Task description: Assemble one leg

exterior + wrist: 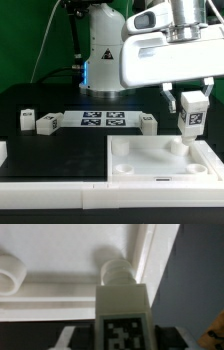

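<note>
As jaws grip leg (191, 118) (upright), tabletop (150, 152) below

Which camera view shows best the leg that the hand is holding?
The wrist view: the leg is large and close, its tag facing the camera, its end near a socket of the tabletop. The exterior view shows it small, upright in the hand, above the tabletop's corner.

Lit brightly from above, with glare bleaching the white arm (150, 55) and soft shadows pooled inside the tabletop (160, 181). Dim across the black table (50, 150). Blurred at close range in the wrist view, smearing the tag (125, 333) on the leg (122, 300); coarse and grainy throughout.
</note>
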Robot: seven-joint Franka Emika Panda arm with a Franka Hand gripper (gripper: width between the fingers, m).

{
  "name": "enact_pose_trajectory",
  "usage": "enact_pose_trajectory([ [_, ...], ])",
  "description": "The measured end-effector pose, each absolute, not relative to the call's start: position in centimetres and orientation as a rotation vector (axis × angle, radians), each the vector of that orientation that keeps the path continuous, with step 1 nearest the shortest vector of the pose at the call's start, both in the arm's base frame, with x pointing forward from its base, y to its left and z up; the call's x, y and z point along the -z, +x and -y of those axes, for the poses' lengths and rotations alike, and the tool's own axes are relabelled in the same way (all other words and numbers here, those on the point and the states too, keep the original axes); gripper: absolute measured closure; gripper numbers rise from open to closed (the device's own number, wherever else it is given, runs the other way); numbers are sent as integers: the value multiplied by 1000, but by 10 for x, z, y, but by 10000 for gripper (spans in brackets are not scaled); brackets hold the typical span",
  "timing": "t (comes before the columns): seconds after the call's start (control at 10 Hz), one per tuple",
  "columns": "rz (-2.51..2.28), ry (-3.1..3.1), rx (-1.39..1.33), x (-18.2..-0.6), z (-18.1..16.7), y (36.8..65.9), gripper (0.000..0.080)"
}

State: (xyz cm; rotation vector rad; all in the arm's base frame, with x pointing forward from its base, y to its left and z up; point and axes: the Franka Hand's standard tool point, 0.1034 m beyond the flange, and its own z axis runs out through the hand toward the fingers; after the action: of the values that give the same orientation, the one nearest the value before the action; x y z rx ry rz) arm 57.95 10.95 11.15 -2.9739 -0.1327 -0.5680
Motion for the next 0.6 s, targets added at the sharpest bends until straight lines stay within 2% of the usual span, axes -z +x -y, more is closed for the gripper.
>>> enact_pose_trajectory([
  [0.1, 129, -2964, 633, -112, -110, 583, 509],
  [0.6, 192, -2943, 753, -87, -120, 592, 509],
])
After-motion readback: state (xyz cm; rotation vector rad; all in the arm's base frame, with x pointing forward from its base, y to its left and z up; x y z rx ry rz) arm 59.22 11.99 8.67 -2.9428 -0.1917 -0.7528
